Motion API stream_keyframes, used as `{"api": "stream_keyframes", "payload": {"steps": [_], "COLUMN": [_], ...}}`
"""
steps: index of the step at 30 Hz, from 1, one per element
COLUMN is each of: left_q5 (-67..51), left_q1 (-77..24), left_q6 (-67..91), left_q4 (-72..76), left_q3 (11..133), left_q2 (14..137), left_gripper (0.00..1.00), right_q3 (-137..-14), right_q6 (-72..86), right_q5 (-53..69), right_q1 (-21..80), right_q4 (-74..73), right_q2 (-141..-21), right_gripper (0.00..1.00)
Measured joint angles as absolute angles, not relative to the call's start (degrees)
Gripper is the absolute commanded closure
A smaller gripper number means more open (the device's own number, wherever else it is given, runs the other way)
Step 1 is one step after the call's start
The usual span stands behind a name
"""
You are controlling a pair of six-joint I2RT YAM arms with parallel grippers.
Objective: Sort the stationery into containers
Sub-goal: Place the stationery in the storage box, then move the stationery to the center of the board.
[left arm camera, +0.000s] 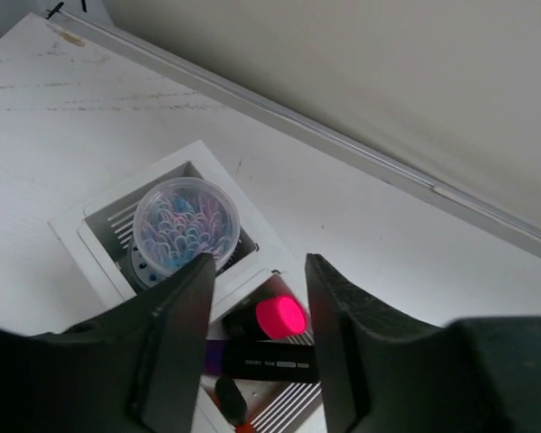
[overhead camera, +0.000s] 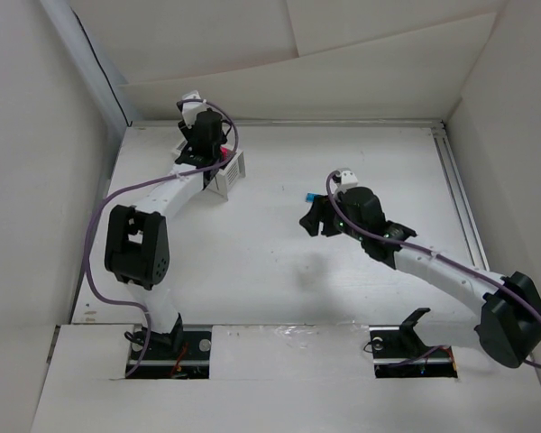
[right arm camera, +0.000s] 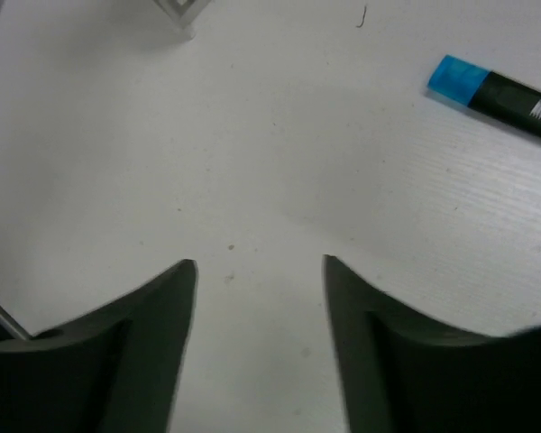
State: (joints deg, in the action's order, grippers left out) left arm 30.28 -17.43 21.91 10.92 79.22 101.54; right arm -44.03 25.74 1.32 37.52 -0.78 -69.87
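The white mesh organiser box (left arm camera: 197,154) stands at the back left of the table, and shows in the top view (overhead camera: 233,171). Its far compartment holds a round clear tub of pink and blue paper clips. Its near compartment holds a pink-capped marker (left arm camera: 282,316), a purple marker (left arm camera: 263,362) and a red-tipped marker (left arm camera: 229,400). My left gripper (left arm camera: 257,263) hovers open just above the near compartment, its jaws on either side of the pink cap without gripping it. My right gripper (right arm camera: 257,263) is open and empty over bare table. A blue-capped marker (right arm camera: 491,88) lies beyond it to the right, also visible from above (overhead camera: 307,196).
White walls enclose the table on three sides. A metal rail (left arm camera: 361,149) runs along the back edge behind the box, and another rail (overhead camera: 460,198) runs down the right side. A corner of the box (right arm camera: 178,9) shows at the top of the right wrist view.
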Motion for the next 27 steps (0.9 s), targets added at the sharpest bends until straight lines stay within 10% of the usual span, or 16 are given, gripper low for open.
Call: {"api": "stream_keyframes", "payload": {"steps": [3,10,13,17,19,27], "left_q5": [29.6,22.6,19.6,16.4,13.2,4.1], "left_q1": [-17.7,-18.1,-20.1,-26.6,-29.4,-29.5], "left_q6": [22.2,27.4,30.1,32.0,32.6,34.9], "left_q4": [10.9,14.2,18.8,23.9,26.5,28.4], "left_q3": [79.2,69.1,62.0,55.2,51.3,36.9], "left_q2": [101.4,90.5,82.2,75.3,74.0,69.0], "left_gripper": [0.57,0.6,0.6,0.6,0.6,0.6], "right_q3": [-44.0,-44.0,-44.0,-44.9,-46.2,-56.2], "right_q6": [26.0,27.7,28.8,30.0,30.5,30.2], "right_q5": [1.5,0.2,-1.2,-3.1,-3.9,-6.2], "right_q1": [37.1,34.3,31.9,28.4,27.0,21.7], "right_q4": [-0.6,-0.1,-0.1,-1.2,-1.8,-3.4], "right_q2": [-69.9,-71.3,-73.4,-78.3,-81.3,-94.8], "right_gripper": [1.0,0.99,0.84,0.23,0.09,0.0]}}
